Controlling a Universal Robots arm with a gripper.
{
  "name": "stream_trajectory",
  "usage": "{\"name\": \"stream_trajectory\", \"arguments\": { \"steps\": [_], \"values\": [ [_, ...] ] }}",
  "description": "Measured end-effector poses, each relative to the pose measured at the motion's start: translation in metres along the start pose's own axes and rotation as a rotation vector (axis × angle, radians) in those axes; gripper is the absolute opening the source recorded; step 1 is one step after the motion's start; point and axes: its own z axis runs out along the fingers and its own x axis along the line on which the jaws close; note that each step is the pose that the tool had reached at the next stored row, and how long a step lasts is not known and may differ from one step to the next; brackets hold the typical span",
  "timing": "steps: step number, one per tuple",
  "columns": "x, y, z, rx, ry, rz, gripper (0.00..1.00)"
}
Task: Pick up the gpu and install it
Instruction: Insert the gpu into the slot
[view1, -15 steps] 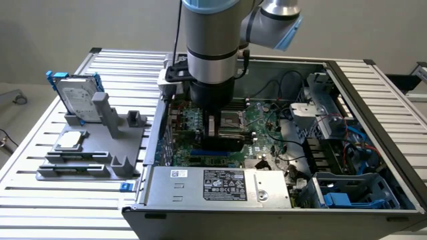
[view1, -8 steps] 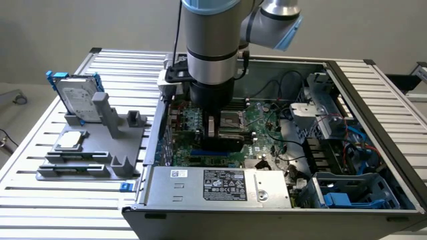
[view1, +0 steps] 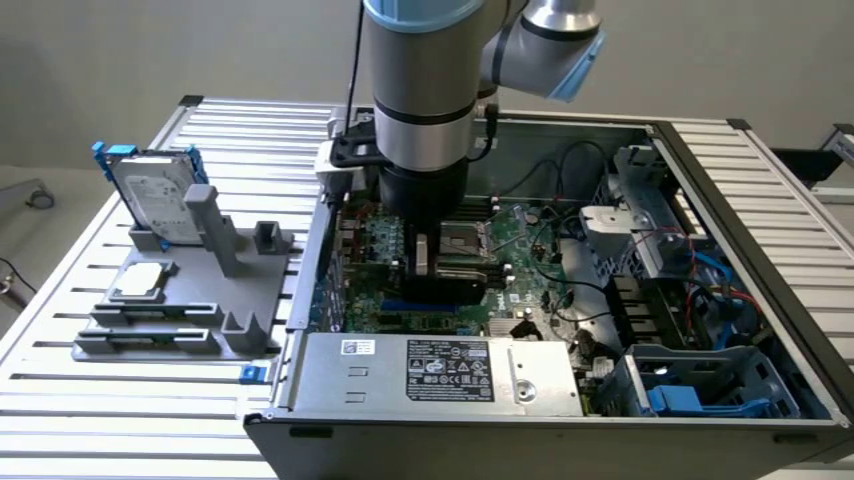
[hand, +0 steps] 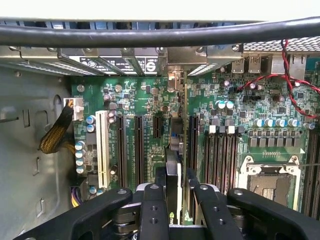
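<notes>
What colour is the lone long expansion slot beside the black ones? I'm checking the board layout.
White: the slot stands beside black slots on the green motherboard, best seen in the wrist view.

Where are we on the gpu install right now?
Pickup looks done: the gripper is closed on the gpu, held edge-on inside the open computer case above the motherboard. In hand: lining the card up over the expansion slots. Left: seating; it does not look pressed home.

hard drive (view1: 154, 195) upright in grey rack (view1: 180, 300) | open case (view1: 534, 400) | slatted table (view1: 80, 400)
</notes>
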Motion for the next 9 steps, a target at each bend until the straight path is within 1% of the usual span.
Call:
{"name": "stream_trajectory", "arguments": {
  "steps": [4,9],
  "values": [
    [0.0000,0.0001,0.0007,-0.0022,0.0000,0.000,0.26],
    [0.0004,0.0001,0.0017,-0.0024,-0.0001,0.000,0.26]
  ]
}}
